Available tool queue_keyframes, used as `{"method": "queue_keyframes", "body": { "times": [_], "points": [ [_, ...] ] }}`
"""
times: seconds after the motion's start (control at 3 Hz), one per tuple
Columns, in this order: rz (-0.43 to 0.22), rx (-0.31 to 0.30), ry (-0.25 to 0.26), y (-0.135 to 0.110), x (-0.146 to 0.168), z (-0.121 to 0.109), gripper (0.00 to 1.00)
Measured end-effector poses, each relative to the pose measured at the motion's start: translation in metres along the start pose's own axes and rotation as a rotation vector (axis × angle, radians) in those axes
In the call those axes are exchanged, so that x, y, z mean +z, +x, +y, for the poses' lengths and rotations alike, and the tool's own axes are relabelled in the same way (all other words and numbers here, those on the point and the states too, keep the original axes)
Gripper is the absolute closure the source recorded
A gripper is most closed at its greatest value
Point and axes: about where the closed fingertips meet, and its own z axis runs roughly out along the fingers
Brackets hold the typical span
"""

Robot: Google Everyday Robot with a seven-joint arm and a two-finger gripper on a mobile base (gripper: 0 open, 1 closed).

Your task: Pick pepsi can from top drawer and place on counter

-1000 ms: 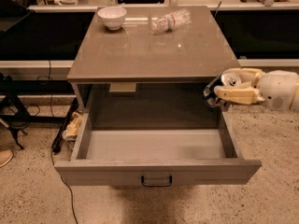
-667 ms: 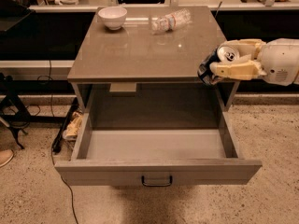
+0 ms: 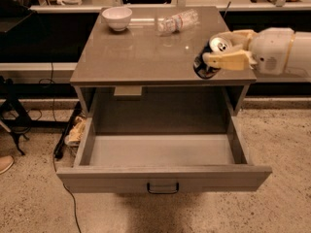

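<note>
Gripper (image 3: 215, 52) clamped on pepsi can (image 3: 202, 67). The can is tilted, silver top up, at the 4 o'clock corner of the counter (image 3: 141, 52), close to the front and right edges; contact with the slab unclear. Glossy grey-brown slab is bare mid-way. Round white bowl (image 3: 117, 17) at 11 o'clock, clear plastic water bottle (image 3: 177, 22) lying at 1 o'clock. Top drawer (image 3: 160, 152) pulled out, matte grey box, dark metal handle (image 3: 163, 188) at 6 o'clock.
</note>
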Motion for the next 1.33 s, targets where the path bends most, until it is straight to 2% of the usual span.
{"method": "queue_keyframes", "body": {
  "times": [0.33, 0.67, 1.33],
  "points": [
    [0.017, 0.022, -0.022, -0.017, 0.047, -0.008, 1.00],
    [0.055, 0.066, 0.001, -0.024, 0.093, -0.024, 1.00],
    [0.181, 0.196, 0.019, -0.008, 0.174, -0.060, 1.00]
  ]
}}
